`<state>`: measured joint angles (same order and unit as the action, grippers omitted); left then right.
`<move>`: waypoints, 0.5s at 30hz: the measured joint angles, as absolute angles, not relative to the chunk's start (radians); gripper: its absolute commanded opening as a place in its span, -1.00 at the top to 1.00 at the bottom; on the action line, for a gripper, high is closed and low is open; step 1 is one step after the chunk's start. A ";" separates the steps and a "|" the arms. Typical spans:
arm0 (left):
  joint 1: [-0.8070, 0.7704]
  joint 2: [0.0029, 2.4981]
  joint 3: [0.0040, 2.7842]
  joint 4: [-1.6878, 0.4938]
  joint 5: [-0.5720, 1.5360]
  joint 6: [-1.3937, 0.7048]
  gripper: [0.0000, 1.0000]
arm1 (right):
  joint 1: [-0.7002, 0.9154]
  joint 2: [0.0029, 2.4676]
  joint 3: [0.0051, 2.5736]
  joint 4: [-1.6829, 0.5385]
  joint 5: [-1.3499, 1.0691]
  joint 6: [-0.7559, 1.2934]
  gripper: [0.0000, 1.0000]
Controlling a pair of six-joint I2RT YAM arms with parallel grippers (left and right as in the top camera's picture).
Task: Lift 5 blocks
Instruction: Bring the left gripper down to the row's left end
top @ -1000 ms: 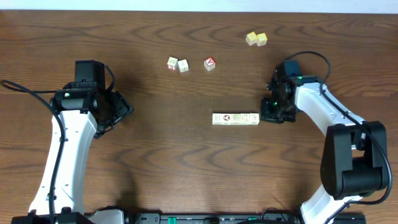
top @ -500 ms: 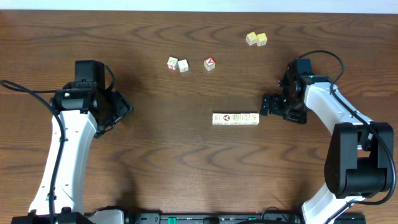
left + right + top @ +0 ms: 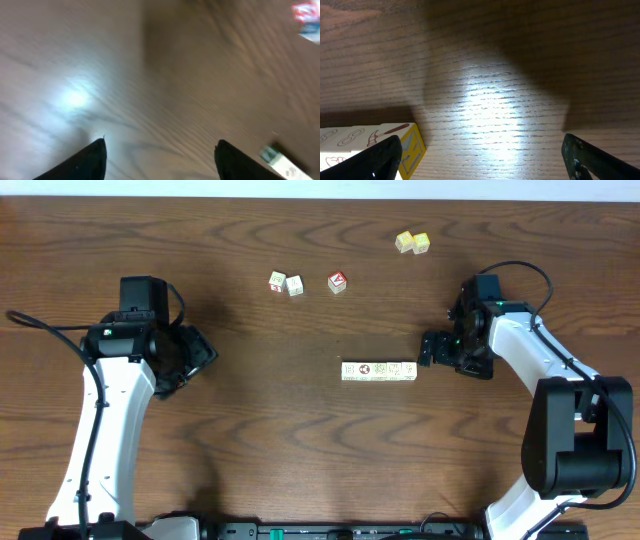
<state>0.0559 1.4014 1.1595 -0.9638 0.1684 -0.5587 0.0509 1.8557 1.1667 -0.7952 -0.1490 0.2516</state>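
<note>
Getting set to pick up the row looks like the step in hand. The row of blocks [image 3: 379, 370] lies flat on the table [image 3: 300, 450], near the middle, with the blocks end to end and touching. I think there are five, but they are too small to count for sure.

The right gripper [image 3: 428, 350] sits just beside the right end of the row. I cannot tell if it touches. Its two fingers are wide apart and hold nothing. In its own camera the end block [image 3: 385, 142] shows low on the left.

The left gripper [image 3: 203, 355] is well apart from the row, far over on the left. Its fingers are apart too, with nothing between them.

Next, I think the left gripper needs to come to the left end. Then both arms must push in from the two ends evenly and go up together. If one pushes harder, the row could bend in the middle and fall apart.
</note>
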 measured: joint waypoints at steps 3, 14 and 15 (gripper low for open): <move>0.035 1.401 1.150 -0.921 0.261 -0.490 0.15 | 0.051 1.856 1.167 -0.795 -0.149 0.252 -0.93; -0.091 1.401 1.103 -0.867 0.371 -0.419 0.53 | 0.050 1.856 1.167 -0.830 -0.118 0.252 -0.03; -0.091 1.401 1.102 -0.859 0.372 -0.425 0.79 | 0.046 1.856 1.167 -0.834 -0.115 0.241 0.17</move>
